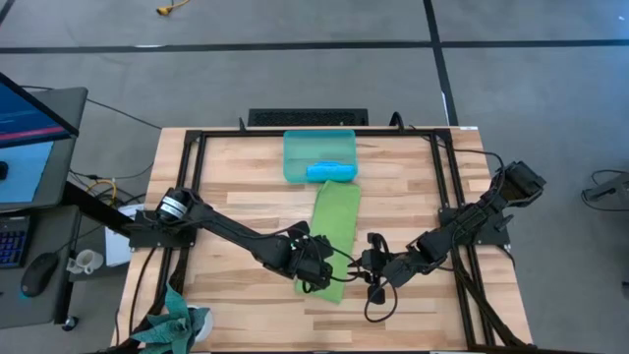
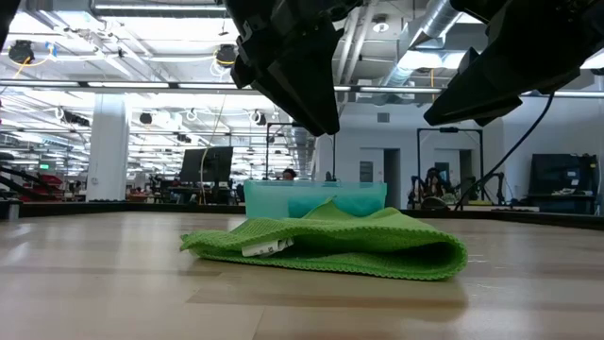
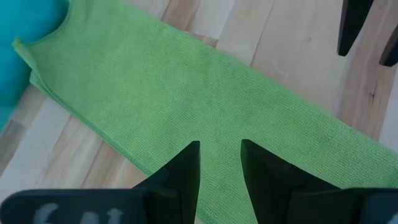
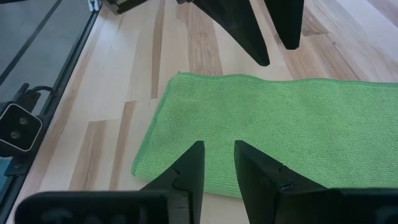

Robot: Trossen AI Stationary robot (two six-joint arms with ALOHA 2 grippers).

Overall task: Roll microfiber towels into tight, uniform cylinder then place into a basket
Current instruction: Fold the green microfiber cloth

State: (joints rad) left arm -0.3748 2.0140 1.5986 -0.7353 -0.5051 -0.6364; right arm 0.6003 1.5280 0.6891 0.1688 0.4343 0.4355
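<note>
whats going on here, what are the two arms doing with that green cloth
Two robot arms hover over a lime green towel, folded into a long strip on the wooden table. The left gripper and right gripper both hang above the strip's near end with a gap between their fingers, gripping nothing. No rolling shows in the green strip yet. At the far end sits the teal basket, with a rolled blue towel already inside.

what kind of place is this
Probably a robotics lab or open industrial workspace: exposed ceiling ducts, a workstation monitor beside the wooden table, and more screens and desks in the background.
</note>
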